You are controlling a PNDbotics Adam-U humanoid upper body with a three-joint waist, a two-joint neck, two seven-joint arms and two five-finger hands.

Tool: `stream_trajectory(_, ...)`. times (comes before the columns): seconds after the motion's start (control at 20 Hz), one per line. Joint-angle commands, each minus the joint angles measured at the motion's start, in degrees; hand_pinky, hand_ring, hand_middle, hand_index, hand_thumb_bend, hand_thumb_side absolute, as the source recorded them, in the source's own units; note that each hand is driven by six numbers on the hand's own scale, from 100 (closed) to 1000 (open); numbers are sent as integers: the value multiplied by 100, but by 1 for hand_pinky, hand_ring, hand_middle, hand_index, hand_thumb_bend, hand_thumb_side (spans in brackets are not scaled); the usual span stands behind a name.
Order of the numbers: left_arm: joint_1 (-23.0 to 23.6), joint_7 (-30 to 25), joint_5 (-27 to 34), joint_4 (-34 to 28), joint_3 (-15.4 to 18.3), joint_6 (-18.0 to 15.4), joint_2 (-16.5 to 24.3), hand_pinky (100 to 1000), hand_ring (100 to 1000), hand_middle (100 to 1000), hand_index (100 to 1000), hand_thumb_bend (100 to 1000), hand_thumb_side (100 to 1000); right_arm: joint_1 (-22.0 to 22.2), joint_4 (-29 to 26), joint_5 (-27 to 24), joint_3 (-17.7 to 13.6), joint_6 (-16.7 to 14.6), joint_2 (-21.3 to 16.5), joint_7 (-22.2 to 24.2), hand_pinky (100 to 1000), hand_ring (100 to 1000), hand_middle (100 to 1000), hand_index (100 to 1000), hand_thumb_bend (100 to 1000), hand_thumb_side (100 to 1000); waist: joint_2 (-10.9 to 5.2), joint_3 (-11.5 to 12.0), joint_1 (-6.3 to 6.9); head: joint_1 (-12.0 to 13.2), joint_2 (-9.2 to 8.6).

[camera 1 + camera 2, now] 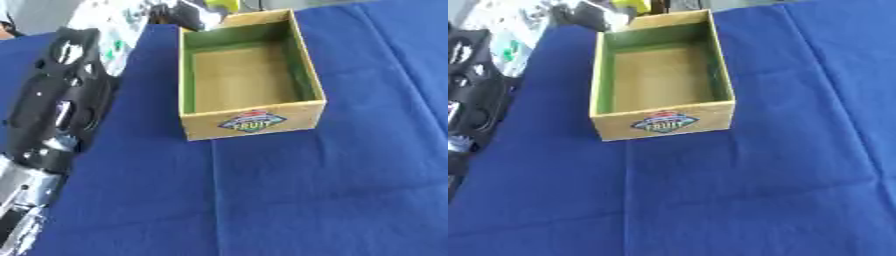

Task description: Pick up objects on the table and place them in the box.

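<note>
- The left hand point(179, 14) is at the far edge, just beyond the box's far left corner; whether its fingers are apart or together I cannot tell
- A yellow-green object point(224, 4) shows right beside it; held or not, unclear
- The box point(254, 122) stands open and empty on the blue-clothed bench point(306, 200), fruit label facing near
- Risk: the left arm point(61, 100) runs close along the box's left wall, so swinging inward could shove the box, or drop the object outside its rim
</note>
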Motion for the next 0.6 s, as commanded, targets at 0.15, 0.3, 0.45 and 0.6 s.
stream_trajectory(0.15, -155, 74, -531, 122, -84, -47, -230, 282, 479, 357, 505, 100, 383, -107, -107, -138, -6, -1, -96, 65, 704, 720, 551, 790, 100, 1000, -132, -34, -52, 100, -27)
stream_trajectory(0.3, -118, 22, -682, 296, -145, -178, -416, 300, 482, 359, 508, 100, 389, -153, -107, -172, -1, 6, -80, 72, 707, 721, 551, 790, 100, 1000, -120, -59, -60, 109, -79)
stream_trajectory(0.45, -60, -18, -754, 438, -166, -263, -540, 313, 486, 363, 513, 100, 396, -190, -107, -198, 7, 11, -68, 80, 706, 721, 551, 791, 100, 1000, -108, -81, -69, 52, -118)
stream_trajectory(0.6, 0, -67, -885, 602, -184, -264, -613, 322, 491, 371, 522, 100, 400, -196, -107, -210, -2, 16, -56, 80, 706, 721, 551, 790, 100, 1000, -97, -94, -75, -25, -131)
